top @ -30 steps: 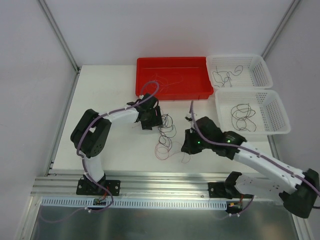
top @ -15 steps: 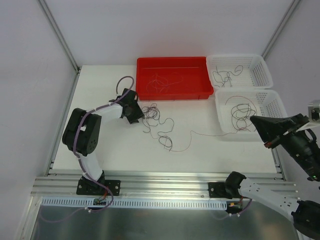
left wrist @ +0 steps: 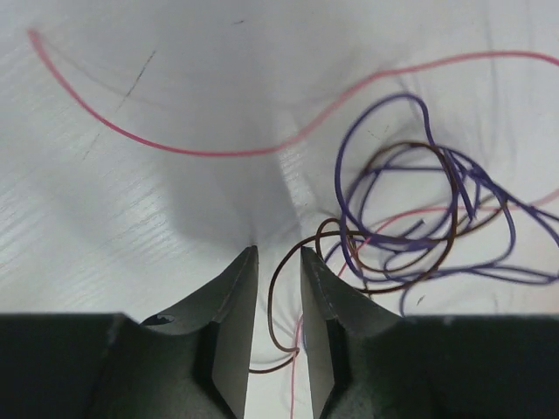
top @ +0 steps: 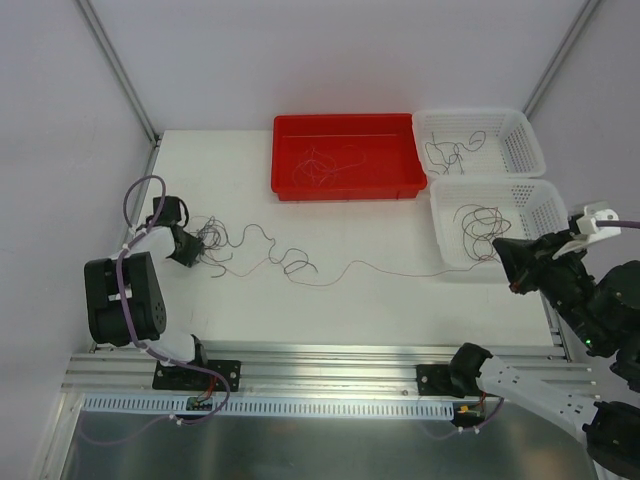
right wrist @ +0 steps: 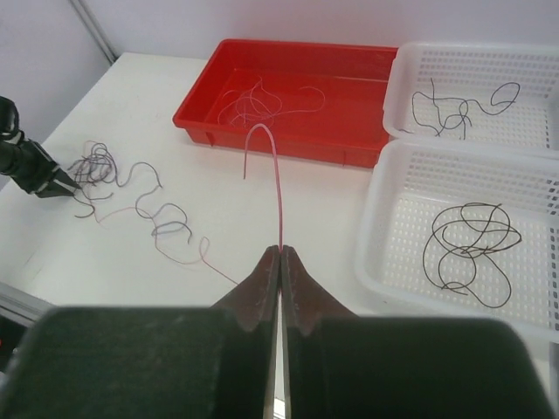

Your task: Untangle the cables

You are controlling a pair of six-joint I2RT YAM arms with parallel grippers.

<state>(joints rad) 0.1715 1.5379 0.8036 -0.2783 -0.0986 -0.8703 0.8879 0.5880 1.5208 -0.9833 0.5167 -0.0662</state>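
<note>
The cables [top: 208, 240] are a small knot of purple, brown and reddish strands at the table's left; they also show in the left wrist view [left wrist: 419, 218]. A wavy trail of strands [top: 290, 262] runs right from the knot. My left gripper [top: 190, 252] rests on the table at the knot, jaws a narrow gap apart, with a brown and a pink strand lying loose between them [left wrist: 279, 288]. My right gripper [top: 500, 262] is raised at the right, shut on a thin reddish strand [right wrist: 279, 192] that leads back towards the trail.
A red tray [top: 345, 192] at the back holds loose strands. Two white baskets [top: 522, 150] [top: 552, 215] stand at the right, each with dark cables inside. The lower basket sits just beyond my right gripper.
My left gripper has dragged the knot far to the left. The strands have spread into a long line across the table. My right gripper has risen high and moved further right.
</note>
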